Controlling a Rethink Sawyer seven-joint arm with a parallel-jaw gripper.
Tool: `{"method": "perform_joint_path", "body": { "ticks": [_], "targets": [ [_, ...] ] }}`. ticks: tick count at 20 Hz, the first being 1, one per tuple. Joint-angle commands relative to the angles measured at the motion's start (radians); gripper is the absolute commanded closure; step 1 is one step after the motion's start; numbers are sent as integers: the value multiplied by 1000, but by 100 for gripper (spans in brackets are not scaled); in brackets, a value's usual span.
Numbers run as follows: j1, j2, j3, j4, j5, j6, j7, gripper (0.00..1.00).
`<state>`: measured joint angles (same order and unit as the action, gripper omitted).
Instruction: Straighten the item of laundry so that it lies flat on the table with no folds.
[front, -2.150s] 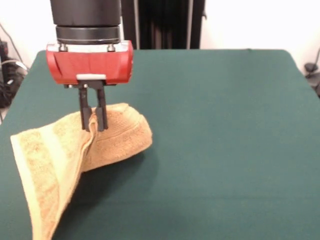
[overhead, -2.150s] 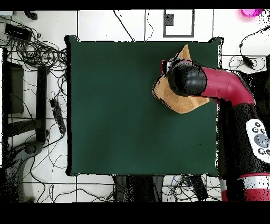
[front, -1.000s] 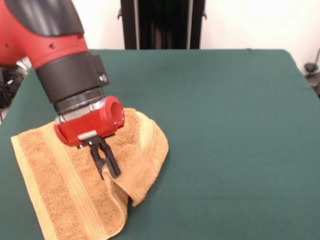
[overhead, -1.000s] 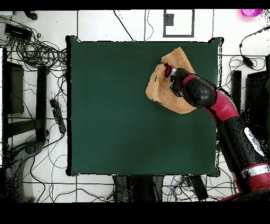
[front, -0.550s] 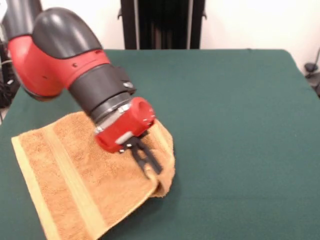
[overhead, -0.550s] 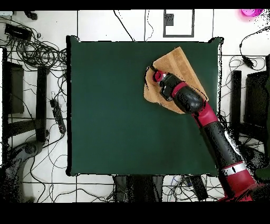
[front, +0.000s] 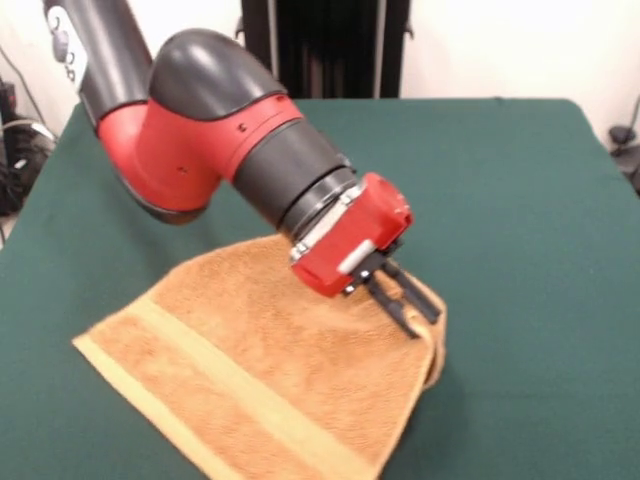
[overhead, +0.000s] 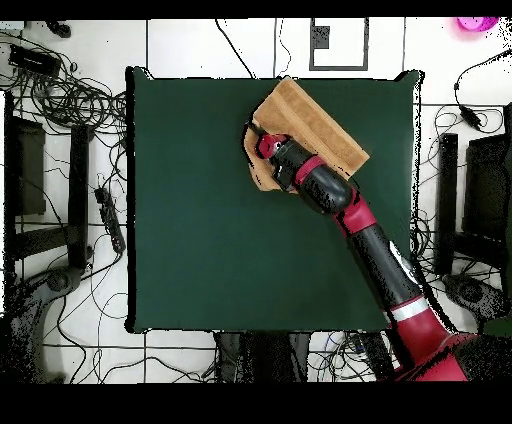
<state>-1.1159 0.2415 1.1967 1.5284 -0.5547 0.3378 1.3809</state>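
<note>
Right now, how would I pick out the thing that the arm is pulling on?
Look at the dark green table. Under the red and black arm lies a golden-orange terry towel, the only thing on it. Its paler woven band runs near one hem, and the fingers pinch its bunched corner.

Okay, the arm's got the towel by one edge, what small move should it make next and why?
Probably pull a little farther the same way. The gripper is shut on the towel at its edge, which curls under there, while only the far part rests on the table.
</note>
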Motion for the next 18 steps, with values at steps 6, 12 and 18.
{"method": "perform_joint_path", "body": {
  "ticks": [6,12,18],
  "targets": [
    [12,22,75,19,0,207,-292,100],
    [35,-28,14,-36,-3,293,-278,100],
    [108,-123,-87,-88,-27,379,-214,100]
  ]
}}
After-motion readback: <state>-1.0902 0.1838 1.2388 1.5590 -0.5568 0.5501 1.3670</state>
